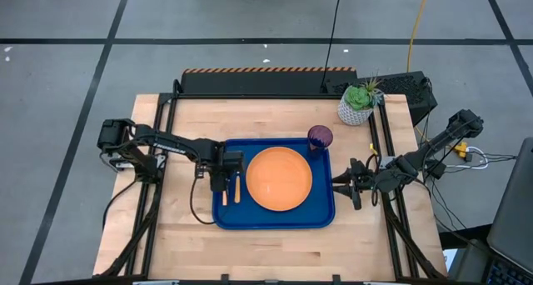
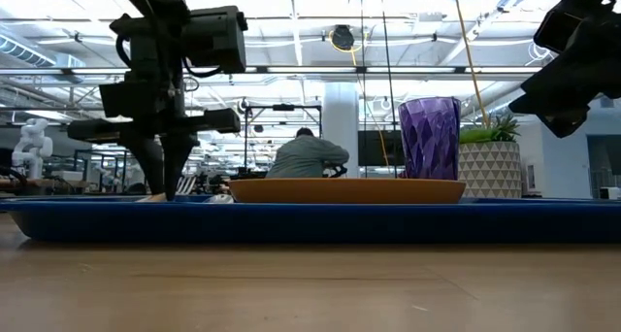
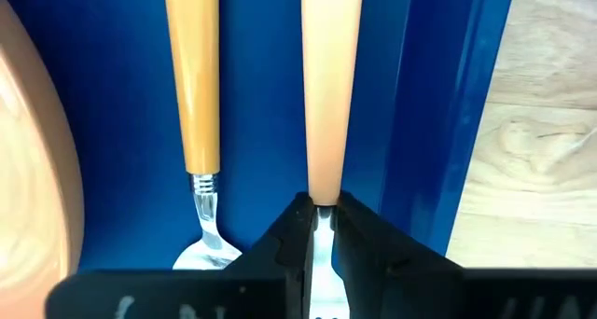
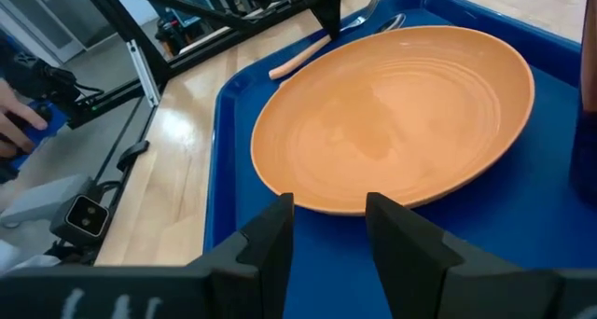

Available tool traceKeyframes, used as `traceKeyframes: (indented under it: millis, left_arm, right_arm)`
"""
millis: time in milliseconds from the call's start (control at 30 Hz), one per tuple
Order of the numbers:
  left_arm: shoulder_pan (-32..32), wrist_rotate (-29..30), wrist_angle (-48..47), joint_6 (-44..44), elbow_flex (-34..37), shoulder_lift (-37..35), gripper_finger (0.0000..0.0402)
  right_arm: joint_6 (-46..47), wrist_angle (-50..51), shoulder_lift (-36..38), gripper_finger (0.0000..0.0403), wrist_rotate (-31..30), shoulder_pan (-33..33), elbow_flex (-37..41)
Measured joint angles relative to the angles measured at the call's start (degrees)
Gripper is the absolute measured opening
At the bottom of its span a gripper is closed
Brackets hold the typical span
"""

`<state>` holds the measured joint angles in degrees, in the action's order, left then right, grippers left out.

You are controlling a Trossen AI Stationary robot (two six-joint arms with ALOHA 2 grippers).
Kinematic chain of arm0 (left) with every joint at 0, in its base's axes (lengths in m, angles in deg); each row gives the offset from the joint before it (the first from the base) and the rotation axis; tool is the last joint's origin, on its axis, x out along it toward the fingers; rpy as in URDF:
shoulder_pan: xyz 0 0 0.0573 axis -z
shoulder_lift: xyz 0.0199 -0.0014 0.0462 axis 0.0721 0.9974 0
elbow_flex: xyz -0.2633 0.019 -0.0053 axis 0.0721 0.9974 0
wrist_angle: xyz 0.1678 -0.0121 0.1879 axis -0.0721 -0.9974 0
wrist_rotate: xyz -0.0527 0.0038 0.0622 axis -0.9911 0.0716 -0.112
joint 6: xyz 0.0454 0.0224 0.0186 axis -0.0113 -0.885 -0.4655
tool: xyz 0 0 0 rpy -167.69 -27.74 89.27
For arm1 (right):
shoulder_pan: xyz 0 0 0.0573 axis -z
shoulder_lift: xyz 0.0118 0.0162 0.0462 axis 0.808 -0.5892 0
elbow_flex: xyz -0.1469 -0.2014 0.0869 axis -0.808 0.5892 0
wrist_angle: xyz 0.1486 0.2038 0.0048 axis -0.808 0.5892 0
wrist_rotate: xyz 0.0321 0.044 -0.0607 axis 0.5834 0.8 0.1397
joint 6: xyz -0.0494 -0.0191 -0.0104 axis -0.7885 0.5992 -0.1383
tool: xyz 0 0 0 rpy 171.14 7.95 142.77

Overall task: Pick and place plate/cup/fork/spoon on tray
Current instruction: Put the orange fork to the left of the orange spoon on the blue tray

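The blue tray lies mid-table and holds the orange plate. The purple cup stands upright in the tray's far right corner. The fork, with a pale tan handle, and an orange-handled spoon lie side by side on the tray floor between the plate and the tray's left rim. My left gripper stands over them, shut on the fork. My right gripper is open and empty at the tray's right rim, facing the plate. My left gripper pinches the fork's metal neck between its two fingers, just where the neck meets the tan handle. The fingers come from above, pointing down, and lie across the fork. The fork's handle lies along the tray floor beside the left rim.
A white pot with a green plant and a black box stand at the far right corner. Bare wood lies in front of the tray. A person sits in the room beyond the table.
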<state>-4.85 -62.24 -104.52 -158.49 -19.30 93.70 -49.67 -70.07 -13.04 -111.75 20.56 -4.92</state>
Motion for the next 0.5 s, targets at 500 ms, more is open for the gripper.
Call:
traceKeyframes:
  millis: [500]
  left_arm:
    - [-1.6, -0.9, 0.0, 0.0, 0.0, 0.0, 0.0045]
  right_arm:
    - [0.2, -0.3, 0.0, 0.013, 0.0, 0.0, 0.0]
